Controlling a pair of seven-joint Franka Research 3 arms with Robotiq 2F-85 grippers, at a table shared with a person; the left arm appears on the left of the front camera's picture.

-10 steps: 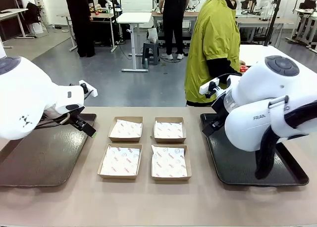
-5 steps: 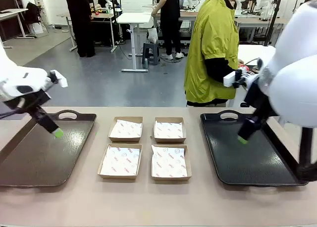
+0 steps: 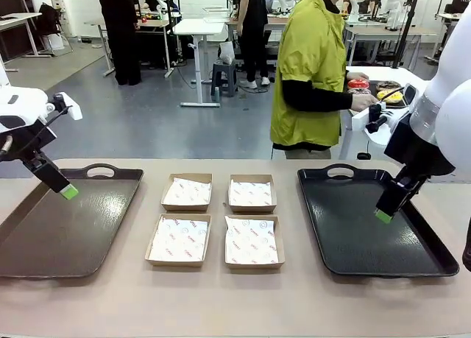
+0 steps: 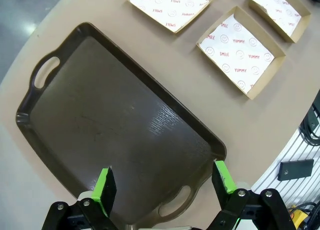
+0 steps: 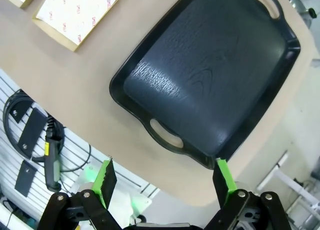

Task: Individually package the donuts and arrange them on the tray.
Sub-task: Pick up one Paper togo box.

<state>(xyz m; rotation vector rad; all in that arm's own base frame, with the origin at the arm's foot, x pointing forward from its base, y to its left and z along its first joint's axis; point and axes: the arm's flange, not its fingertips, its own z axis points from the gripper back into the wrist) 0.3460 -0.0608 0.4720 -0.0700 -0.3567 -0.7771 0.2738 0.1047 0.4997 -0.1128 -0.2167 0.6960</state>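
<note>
Tabletop [image 3: 221, 301]: left tray [image 3: 66, 238] at left end, right tray [image 3: 353, 238] at right end, four boxes [image 3: 179, 239] in a 2x2 block between them, touching neither. Person [image 3: 309, 73] behind far edge, right of centre. Donuts [image 3: 358, 83] on side table [image 3: 412, 76] behind, by the person's hand. Left gripper [image 4: 164, 176] above left tray, right gripper [image 5: 164, 171] above right tray.

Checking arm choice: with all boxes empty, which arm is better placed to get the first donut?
Probably right: the donuts sit far right by the person's hand, much nearer the open right tool than the left tool.
</note>
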